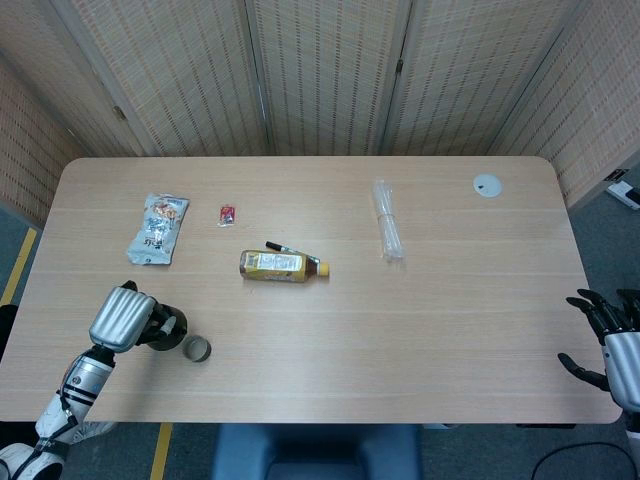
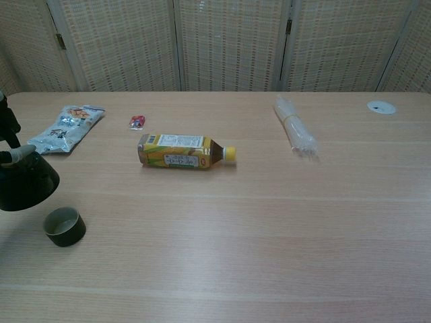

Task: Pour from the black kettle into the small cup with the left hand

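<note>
My left hand (image 1: 122, 318) grips the black kettle (image 1: 166, 331) at the table's front left. In the chest view the kettle (image 2: 25, 186) hangs just above and left of the small dark green cup (image 2: 64, 226), and only a bit of the left hand (image 2: 12, 145) shows at the frame's edge. Seen from the head, the cup (image 1: 196, 348) stands upright just right of the kettle, almost touching it. My right hand (image 1: 612, 338) hovers off the table's front right corner, fingers spread, holding nothing.
A yellow tea bottle (image 1: 280, 266) lies on its side mid-table with a dark pen (image 1: 283, 247) behind it. A snack packet (image 1: 158, 227) and a small red sachet (image 1: 227, 213) lie at the back left. A clear plastic bundle (image 1: 388, 233) and white disc (image 1: 487, 184) sit right.
</note>
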`<state>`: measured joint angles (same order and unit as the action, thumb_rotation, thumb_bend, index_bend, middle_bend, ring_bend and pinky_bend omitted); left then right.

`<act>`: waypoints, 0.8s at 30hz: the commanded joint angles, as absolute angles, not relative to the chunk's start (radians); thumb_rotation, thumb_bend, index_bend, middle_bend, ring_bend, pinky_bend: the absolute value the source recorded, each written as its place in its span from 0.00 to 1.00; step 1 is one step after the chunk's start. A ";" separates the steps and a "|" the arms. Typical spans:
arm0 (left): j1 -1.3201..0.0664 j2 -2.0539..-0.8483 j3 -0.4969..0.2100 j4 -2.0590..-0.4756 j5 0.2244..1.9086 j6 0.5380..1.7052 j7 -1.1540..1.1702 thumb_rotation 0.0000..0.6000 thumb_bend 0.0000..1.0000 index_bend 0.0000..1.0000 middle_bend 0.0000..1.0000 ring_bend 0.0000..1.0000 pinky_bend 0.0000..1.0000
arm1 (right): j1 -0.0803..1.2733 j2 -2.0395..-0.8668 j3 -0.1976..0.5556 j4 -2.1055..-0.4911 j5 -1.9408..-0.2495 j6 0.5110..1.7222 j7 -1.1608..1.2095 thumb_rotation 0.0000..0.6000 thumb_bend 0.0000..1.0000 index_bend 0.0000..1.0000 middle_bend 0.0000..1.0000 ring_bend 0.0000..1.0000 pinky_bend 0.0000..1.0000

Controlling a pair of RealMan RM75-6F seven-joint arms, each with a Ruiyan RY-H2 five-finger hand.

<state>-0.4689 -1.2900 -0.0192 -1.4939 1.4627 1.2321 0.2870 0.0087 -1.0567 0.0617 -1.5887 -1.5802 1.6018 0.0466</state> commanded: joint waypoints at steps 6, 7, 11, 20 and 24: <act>-0.452 -1.305 -0.007 -1.493 1.494 1.256 0.346 0.67 0.46 1.00 1.00 0.86 0.50 | 0.012 -1.058 0.062 -1.589 -1.580 1.598 0.045 1.00 0.17 0.22 0.22 0.31 0.10; -0.451 -1.308 -0.006 -1.492 1.498 1.259 0.355 0.69 0.46 1.00 1.00 0.86 0.50 | 0.012 -1.058 0.062 -1.589 -1.581 1.598 0.045 1.00 0.17 0.22 0.22 0.31 0.10; -0.445 -1.322 -0.004 -1.488 1.515 1.272 0.382 0.69 0.46 1.00 1.00 0.86 0.50 | 0.010 -1.058 0.061 -1.589 -1.579 1.600 0.046 1.00 0.17 0.22 0.22 0.31 0.10; -0.426 -1.368 -0.007 -1.465 1.535 1.307 0.474 0.72 0.46 1.00 1.00 0.86 0.50 | 0.006 -1.059 0.059 -1.584 -1.577 1.602 0.052 1.00 0.17 0.22 0.22 0.31 0.10; -0.423 -1.376 -0.005 -1.468 1.541 1.307 0.495 0.74 0.46 1.00 1.00 0.86 0.50 | 0.007 -1.059 0.058 -1.584 -1.581 1.603 0.056 1.00 0.17 0.22 0.22 0.31 0.10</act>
